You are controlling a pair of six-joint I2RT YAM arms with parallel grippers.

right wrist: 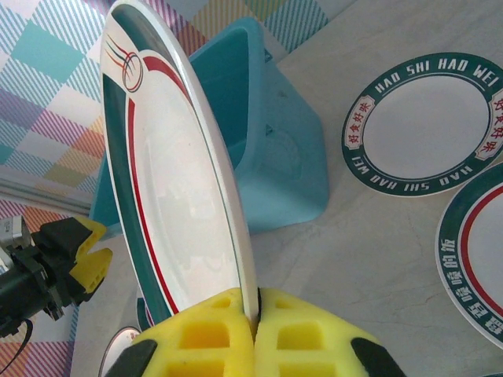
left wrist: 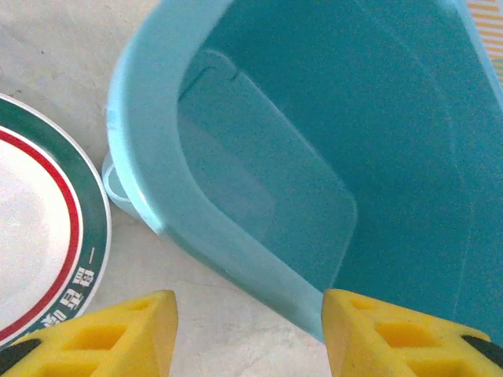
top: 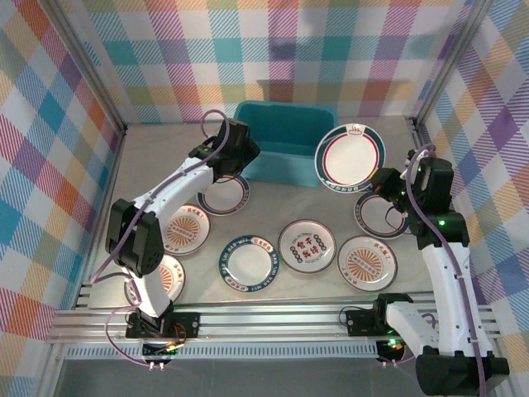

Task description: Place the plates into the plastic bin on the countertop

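The right gripper [right wrist: 253, 310] sits closest, its yellow pads [right wrist: 196, 338] clenched on the lower rim of a plate [right wrist: 173, 196] that stands on edge, with a green band, a thin red ring and a white centre. Behind this plate the teal bin [right wrist: 287, 165] rests on the countertop [right wrist: 369, 259]. Seen from above, the lifted plate hangs just beside the bin's right end, tilted up and clear of the surface.

The left gripper [left wrist: 247, 330] hovers over the bin's near left corner. Its jaws are released and stand partly apart, grasping nothing, and below them the bin's rolled rim curves round. Just outside that wall a green-rimmed plate [left wrist: 39, 236] lies flat, close to the bin but not touching it.

Six more plates lie flat in front of the bin, nearer the arm bases:
- Three are sunburst plates [top: 183, 230], two at the left and one at the right.
- One is a character plate [top: 307, 246] with red-green lettering.
- One is a lettered plate [top: 246, 265] with a dark green rim, just left of the character plate.
- The last plate [top: 369, 217] is partly hidden under the right arm — its pattern is hard to tell
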